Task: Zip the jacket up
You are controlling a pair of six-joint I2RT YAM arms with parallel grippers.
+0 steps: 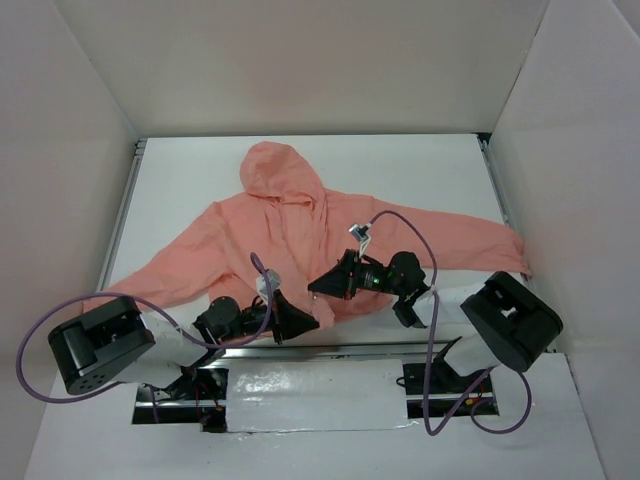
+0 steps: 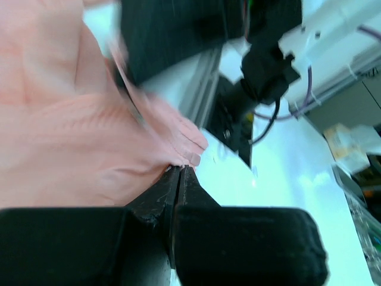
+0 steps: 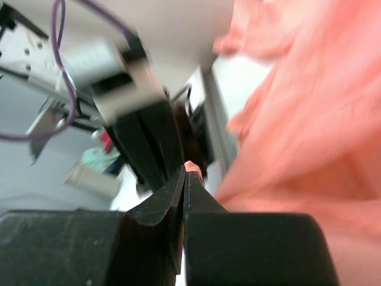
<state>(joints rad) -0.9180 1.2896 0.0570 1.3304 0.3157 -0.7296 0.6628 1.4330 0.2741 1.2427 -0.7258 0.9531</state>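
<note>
The salmon-pink hooded jacket (image 1: pixel 290 235) lies flat on the white table, hood at the far side, sleeves spread left and right. My left gripper (image 1: pixel 312 322) is at the jacket's bottom hem near the centre; in the left wrist view its jaws (image 2: pixel 180 168) are shut on the hem's edge fabric (image 2: pixel 89 149). My right gripper (image 1: pixel 318 286) sits just above the left one over the lower front; in the right wrist view its jaws (image 3: pixel 186 168) are shut on a small pink fold of the jacket (image 3: pixel 309 119). The zipper itself is partly hidden by the grippers.
White walls enclose the table (image 1: pixel 450 170) on the left, back and right. A metal rail (image 1: pixel 350 348) runs along the near edge by the arm bases. Purple cables loop from both arms. The right sleeve (image 1: pixel 480 240) reaches the right wall.
</note>
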